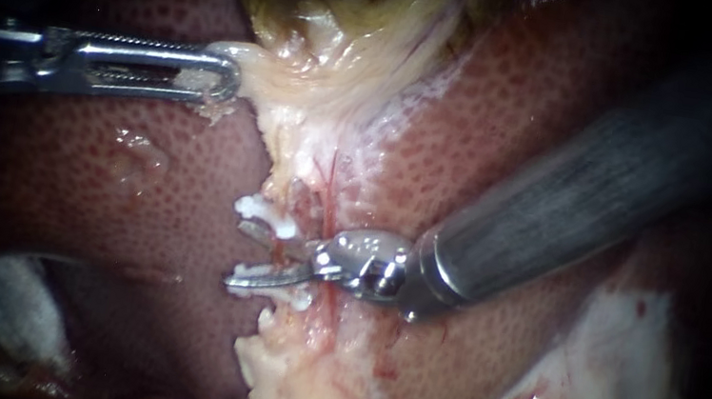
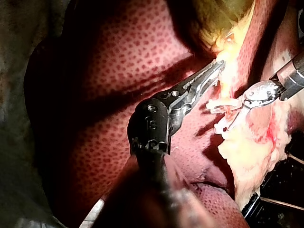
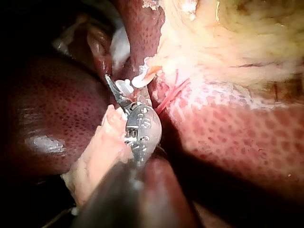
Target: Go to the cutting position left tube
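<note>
The right instrument's open end effector (image 1: 264, 259) straddles the left tube (image 1: 281, 257) between clips (image 1: 262, 210), seemingly almost positioned; next, square it, while the left instrument (image 1: 224, 77) grips the gallbladder (image 1: 333, 51)

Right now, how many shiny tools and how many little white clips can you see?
Slender silver metal instruments: 2, the left instrument and the right instrument
Small white clips: 2
Total: 4

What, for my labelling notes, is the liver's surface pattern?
Reddish-brown liver, finely dotted; clearest in endoscope view.
</note>
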### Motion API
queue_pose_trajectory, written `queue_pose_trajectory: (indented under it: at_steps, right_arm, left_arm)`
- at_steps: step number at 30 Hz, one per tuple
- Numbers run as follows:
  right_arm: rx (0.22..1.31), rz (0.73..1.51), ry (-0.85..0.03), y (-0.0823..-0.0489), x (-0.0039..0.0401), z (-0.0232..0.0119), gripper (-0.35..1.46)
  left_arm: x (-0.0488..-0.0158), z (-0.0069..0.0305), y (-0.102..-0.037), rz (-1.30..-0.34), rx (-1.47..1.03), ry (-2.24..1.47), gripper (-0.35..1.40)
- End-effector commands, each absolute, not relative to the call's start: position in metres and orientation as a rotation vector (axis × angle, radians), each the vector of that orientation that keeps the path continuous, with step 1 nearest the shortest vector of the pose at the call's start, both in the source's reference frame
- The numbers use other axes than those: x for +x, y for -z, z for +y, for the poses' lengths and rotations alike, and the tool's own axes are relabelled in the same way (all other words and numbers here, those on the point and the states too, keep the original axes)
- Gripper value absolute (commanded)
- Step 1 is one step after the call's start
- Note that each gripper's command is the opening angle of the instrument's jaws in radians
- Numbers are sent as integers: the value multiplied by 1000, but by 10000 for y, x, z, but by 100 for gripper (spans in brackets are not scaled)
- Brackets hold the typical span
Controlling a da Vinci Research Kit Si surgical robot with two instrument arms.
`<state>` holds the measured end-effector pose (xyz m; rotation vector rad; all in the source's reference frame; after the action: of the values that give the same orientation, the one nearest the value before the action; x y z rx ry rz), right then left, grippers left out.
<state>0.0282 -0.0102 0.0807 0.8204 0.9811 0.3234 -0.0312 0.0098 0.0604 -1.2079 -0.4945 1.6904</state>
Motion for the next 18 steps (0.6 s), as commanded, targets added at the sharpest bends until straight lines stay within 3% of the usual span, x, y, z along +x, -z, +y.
queue_pose_trajectory:
  at_steps: [1, 18]
  right_arm:
    - [821, 979, -329, -809, 283, -101, 138]
    - [828, 985, -358, -815, 297, -99, 135]
  left_arm:
    - [-312, 98, -604, -494, -1207, -1691, -35]
    - [-313, 98, -604, -494, -1207, -1691, -35]
